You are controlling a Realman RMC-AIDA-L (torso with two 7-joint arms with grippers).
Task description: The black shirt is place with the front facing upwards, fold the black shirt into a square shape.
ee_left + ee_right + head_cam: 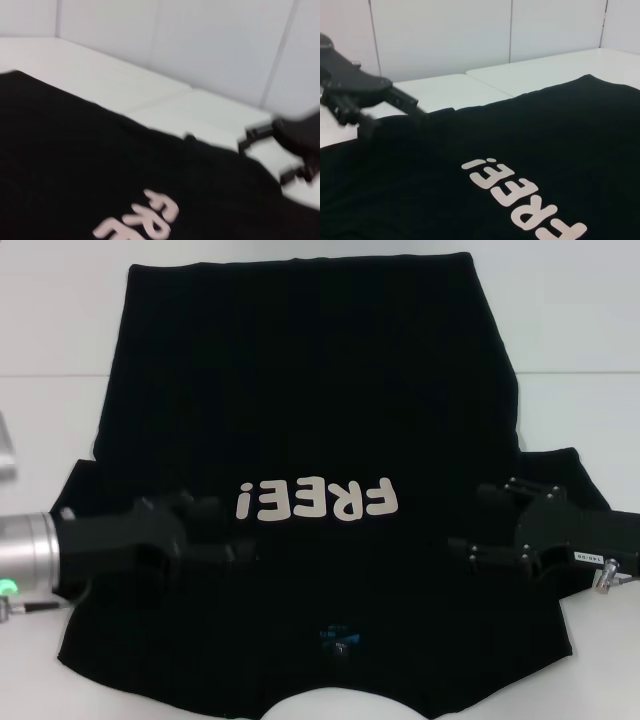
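Note:
The black shirt (310, 390) lies flat and front up on the white table (570, 320). Its white "FREE!" lettering (318, 501) sits mid-cloth, and the blue neck label (337, 637) is near the front edge. My left gripper (228, 530) hovers open over the shirt's left side beside the lettering, and it also shows in the right wrist view (390, 117). Over the shirt's right side, beside the sleeve, my right gripper (468, 518) is open too; the left wrist view shows it as well (265, 160). Neither holds cloth.
White table seams cross behind the shirt (580, 373). A pale object (5, 452) sits at the far left edge. White wall panels (440, 35) rise behind the table. The shirt's collar end lies flat near the picture's front edge (330, 710).

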